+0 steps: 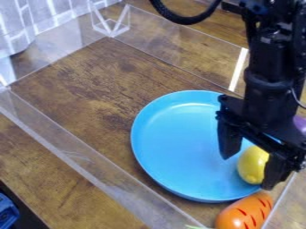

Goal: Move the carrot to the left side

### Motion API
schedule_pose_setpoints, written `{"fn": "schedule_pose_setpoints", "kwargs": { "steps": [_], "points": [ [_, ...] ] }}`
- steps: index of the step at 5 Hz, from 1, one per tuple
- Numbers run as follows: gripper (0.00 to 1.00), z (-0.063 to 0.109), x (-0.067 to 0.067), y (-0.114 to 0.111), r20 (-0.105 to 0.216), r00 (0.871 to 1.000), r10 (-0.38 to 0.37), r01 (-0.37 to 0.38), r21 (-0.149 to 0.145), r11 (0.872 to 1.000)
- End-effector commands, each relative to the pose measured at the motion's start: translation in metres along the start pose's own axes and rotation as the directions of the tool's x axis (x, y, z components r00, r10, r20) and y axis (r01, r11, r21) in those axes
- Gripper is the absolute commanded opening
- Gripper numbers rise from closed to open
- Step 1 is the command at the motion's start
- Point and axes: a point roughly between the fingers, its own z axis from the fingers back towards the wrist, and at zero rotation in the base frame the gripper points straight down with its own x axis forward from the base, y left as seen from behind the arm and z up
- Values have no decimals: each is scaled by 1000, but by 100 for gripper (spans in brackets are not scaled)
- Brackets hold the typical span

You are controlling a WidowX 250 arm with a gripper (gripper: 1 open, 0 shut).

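Note:
The carrot (245, 215) is a small orange toy with darker grooves, lying at the bottom edge of the view, just outside the front right rim of the blue plate (174, 143). Its leafy top is barely visible. My black gripper (256, 159) hangs open above the right side of the plate, its two fingers straddling a yellow lemon (252, 165) that rests there. Nothing is held. The gripper is a short way above and behind the carrot.
Clear acrylic walls (72, 148) enclose the wooden table (107, 80) on the left and front. A purple object (300, 128) peeks out at the right edge behind the arm. A clear stand (111, 18) sits at the back.

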Motion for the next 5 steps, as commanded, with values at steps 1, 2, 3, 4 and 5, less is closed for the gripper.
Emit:
{"fn": "schedule_pose_setpoints", "kwargs": {
  "steps": [1,2,3,4,5],
  "points": [
    [100,24,8,-2,84,996,-10,11,-8,1000],
    [100,22,9,-2,89,996,-12,13,-8,1000],
    [100,22,9,-2,94,996,-13,14,-7,1000],
    [100,8,8,-5,72,997,-12,13,-14,1000],
    [100,-4,7,-6,51,999,-11,12,-21,1000]
  ]
}}
